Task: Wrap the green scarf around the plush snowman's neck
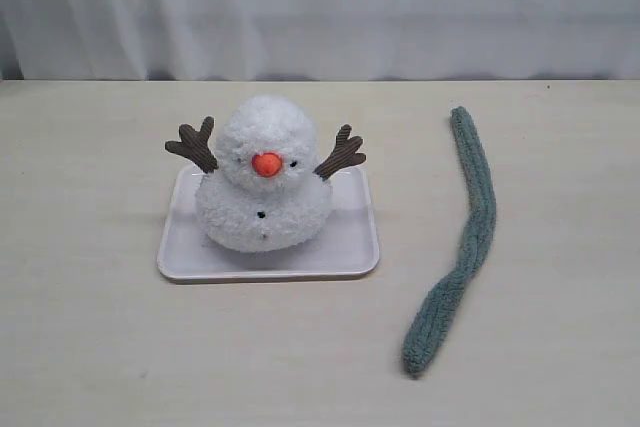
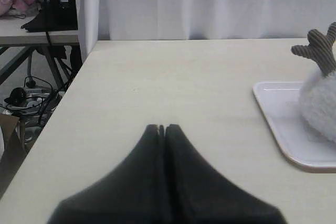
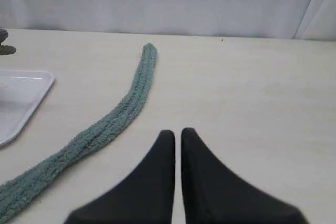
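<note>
The plush snowman (image 1: 263, 189) sits upright on a white tray (image 1: 345, 252), fluffy white with an orange nose and brown twig arms. To its right the green scarf (image 1: 470, 237) lies loose on the table in a long wavy strip. Neither gripper shows in the exterior view. In the left wrist view my left gripper (image 2: 161, 127) is shut and empty above bare table, with the tray (image 2: 283, 129) and the snowman (image 2: 321, 93) off to one side. My right gripper (image 3: 177, 131) is shut and empty, and the scarf (image 3: 115, 119) lies beside it, apart from the fingers.
A white curtain (image 1: 320, 7) hangs behind the table's far edge. In the left wrist view the table's side edge (image 2: 68, 93) drops off to a cluttered floor with cables and another desk.
</note>
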